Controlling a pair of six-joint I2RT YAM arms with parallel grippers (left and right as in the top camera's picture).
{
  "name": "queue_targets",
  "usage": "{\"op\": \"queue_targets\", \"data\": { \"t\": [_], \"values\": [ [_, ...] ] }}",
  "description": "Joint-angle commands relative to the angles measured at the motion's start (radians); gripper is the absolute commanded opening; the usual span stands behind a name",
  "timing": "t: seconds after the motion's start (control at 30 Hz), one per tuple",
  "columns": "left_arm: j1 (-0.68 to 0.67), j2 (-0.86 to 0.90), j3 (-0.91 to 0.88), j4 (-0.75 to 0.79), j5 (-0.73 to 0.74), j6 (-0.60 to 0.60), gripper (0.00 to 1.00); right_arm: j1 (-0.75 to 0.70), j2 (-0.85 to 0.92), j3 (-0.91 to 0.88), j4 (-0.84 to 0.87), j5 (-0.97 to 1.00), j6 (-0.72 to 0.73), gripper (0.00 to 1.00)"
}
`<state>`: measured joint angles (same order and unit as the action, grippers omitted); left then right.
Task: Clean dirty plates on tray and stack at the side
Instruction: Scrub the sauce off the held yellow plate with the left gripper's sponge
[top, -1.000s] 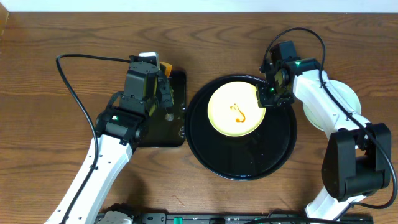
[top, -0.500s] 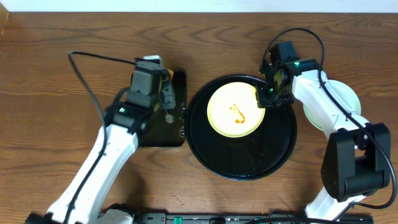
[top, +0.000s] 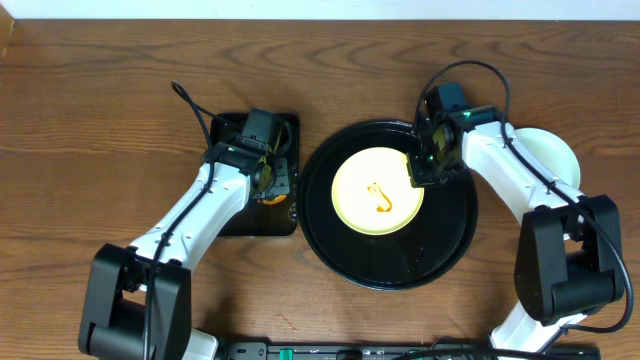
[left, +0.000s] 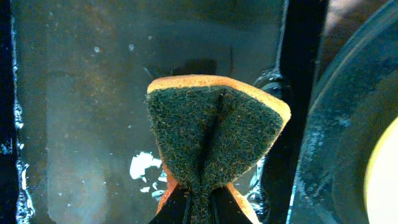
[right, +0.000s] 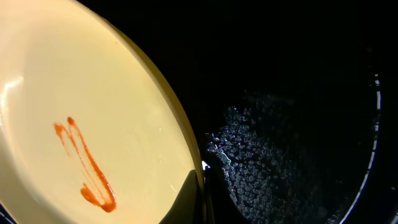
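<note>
A pale yellow plate (top: 377, 190) with an orange-brown sauce squiggle lies on the round black tray (top: 440, 250). My right gripper (top: 418, 172) is shut on the plate's right rim; the right wrist view shows the fingers (right: 200, 196) pinching the plate's edge (right: 93, 112) above the wet tray (right: 298, 124). My left gripper (top: 268, 180) is shut on an orange sponge with a green scouring face (left: 211, 134), held over the small rectangular black tray (left: 81, 93). A pale plate (top: 558, 152) lies on the table at the right, partly hidden by the right arm. No third plate shows.
The rectangular black tray (top: 232, 215) sits left of the round tray, wet with white foam specks (left: 143, 167). The round tray's rim (left: 323, 137) shows at the right of the left wrist view. Black cables loop from both arms.
The left arm has swung down and right, bringing the sponge lower over the rectangular tray. The right gripper has shifted the yellow plate slightly down and left on the round tray.
</note>
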<state>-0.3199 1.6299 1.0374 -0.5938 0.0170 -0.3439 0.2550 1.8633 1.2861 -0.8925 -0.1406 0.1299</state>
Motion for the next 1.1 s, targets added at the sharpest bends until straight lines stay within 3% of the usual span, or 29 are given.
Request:
{"op": "queue_targets", "data": {
  "t": [0.0,0.23,0.43,0.83,1.07],
  "values": [
    [0.0,-0.026,0.001,0.0,0.038,-0.013,0.07,0.009,-0.004,-0.024,0.011,0.001,0.017,0.01],
    [0.0,-0.079,0.008,0.003,0.151,-0.013,0.07,0.027,-0.004,-0.057,0.037,0.002,0.031,0.01],
    [-0.007,-0.108,0.008,0.025,0.355,-0.032,0.08,0.056,-0.004,-0.058,0.048,0.002,0.052,0.01],
    [-0.19,-0.023,0.008,0.122,0.338,-0.16,0.08,0.1,-0.004,-0.127,0.098,0.002,0.196,0.01],
    [-0.308,0.064,0.008,0.226,0.337,-0.271,0.07,0.1,-0.004,-0.171,0.128,0.001,0.199,0.01]
  ]
}}
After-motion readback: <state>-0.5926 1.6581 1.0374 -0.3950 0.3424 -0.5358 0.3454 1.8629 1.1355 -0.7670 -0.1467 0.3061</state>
